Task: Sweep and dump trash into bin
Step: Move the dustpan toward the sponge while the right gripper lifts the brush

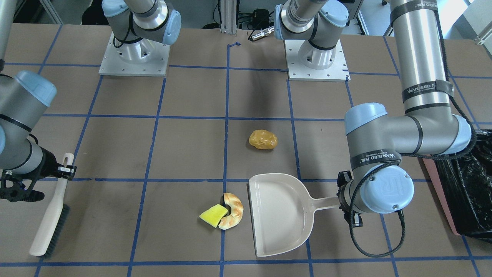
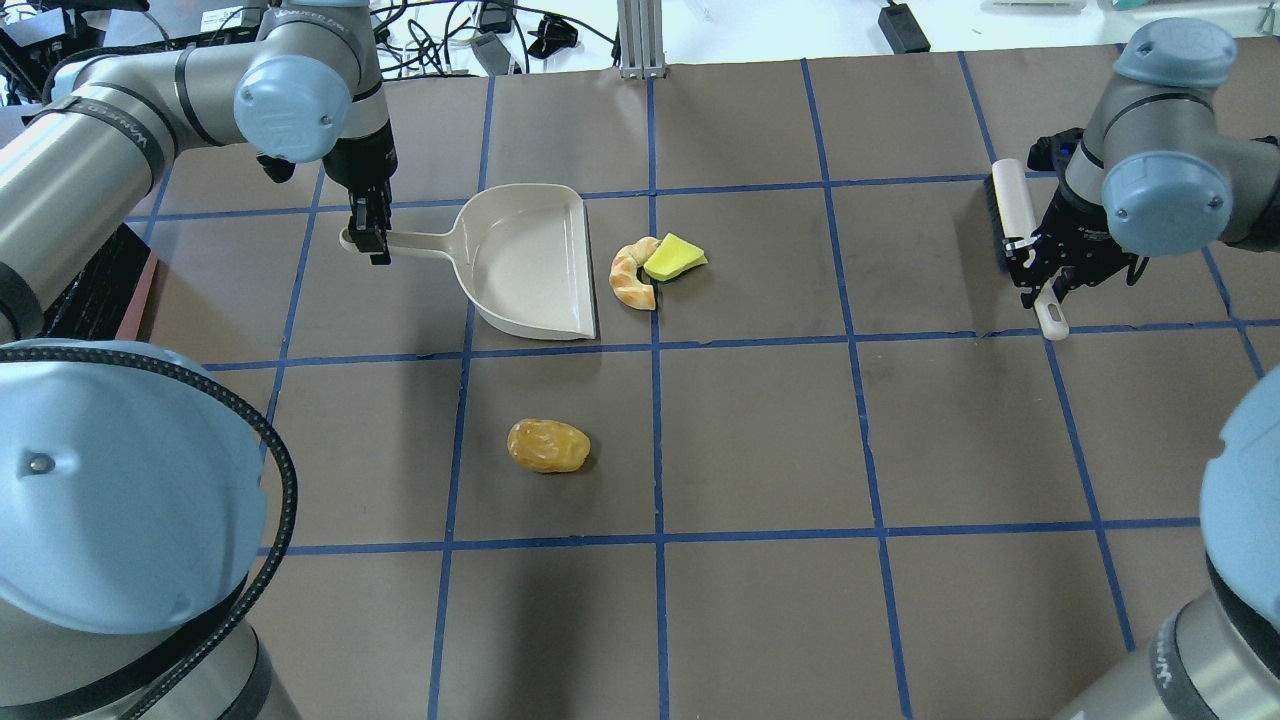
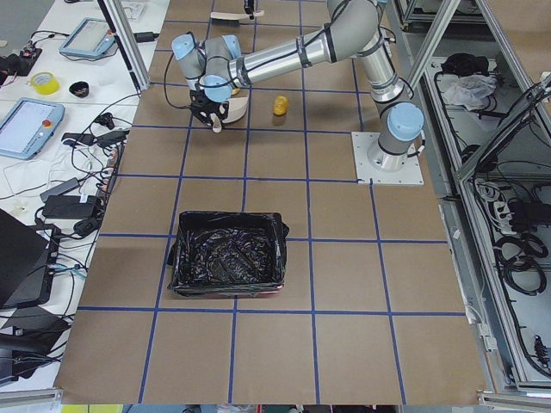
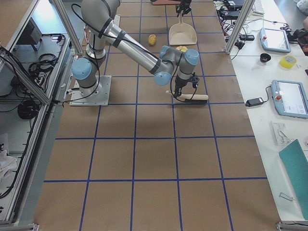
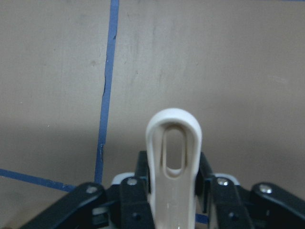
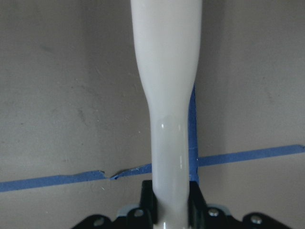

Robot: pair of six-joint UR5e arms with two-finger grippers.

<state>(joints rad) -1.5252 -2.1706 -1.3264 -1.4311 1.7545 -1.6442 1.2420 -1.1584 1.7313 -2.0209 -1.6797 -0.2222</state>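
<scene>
Clamps the beige plastic dustpan point(image 2: 525, 265) by its handle in the left gripper point(image 2: 368, 235), the white-handled bristle brush point(image 2: 1010, 205) in the right gripper point(image 2: 1035, 262). Finds tan croissant-like piece point(image 2: 628, 275) and yellow-green wedge point(image 2: 673, 257) touching beside the pan's lip, glossy golden-brown blob point(image 2: 548, 445) apart — likely light, skittish; better nudged with bristles than pinched.

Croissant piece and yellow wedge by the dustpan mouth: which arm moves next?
Right. The right gripper holds the brush. The left gripper holds the dustpan, its open edge facing the croissant piece and yellow wedge, so sweeping them in is likely next.
</scene>
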